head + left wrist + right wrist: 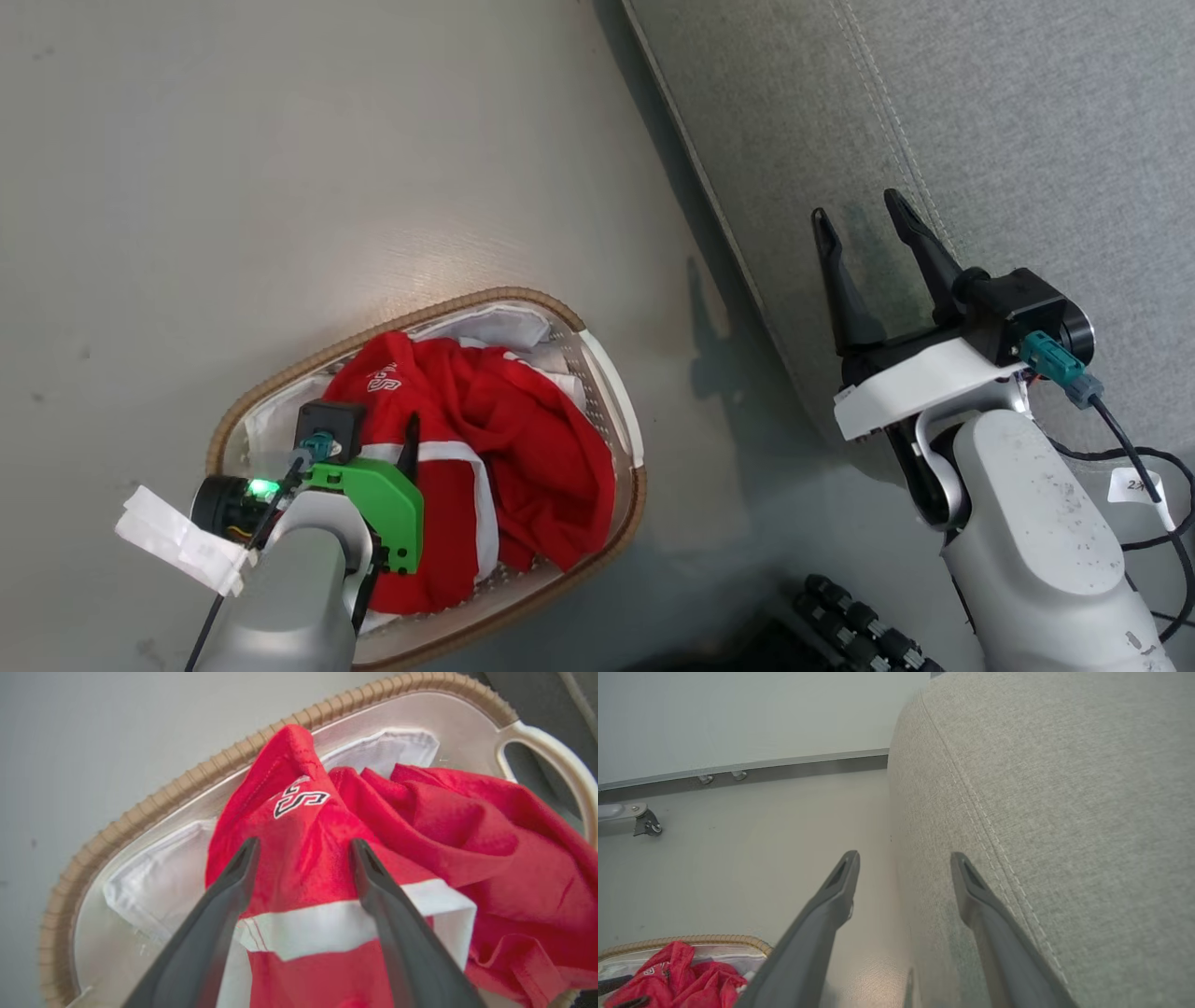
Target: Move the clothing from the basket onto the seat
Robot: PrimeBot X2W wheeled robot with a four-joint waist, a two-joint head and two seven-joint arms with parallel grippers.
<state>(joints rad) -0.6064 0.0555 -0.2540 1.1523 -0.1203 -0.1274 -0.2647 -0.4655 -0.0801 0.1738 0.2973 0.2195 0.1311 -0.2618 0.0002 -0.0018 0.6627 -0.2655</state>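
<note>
red clothing (532,448), crumpled, white-trimmed, heaped

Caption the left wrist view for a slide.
Open left tool aimed at red clothing piled in the white-lined basket.

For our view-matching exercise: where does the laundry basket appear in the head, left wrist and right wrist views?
Head view: the basket, lower left, on the floor.
Left wrist view: the basket spans most of the picture, rim arcing from lower left to upper right.
Right wrist view: the basket, bottom left corner.
Shared landmark: the red clothing inside it.
</note>
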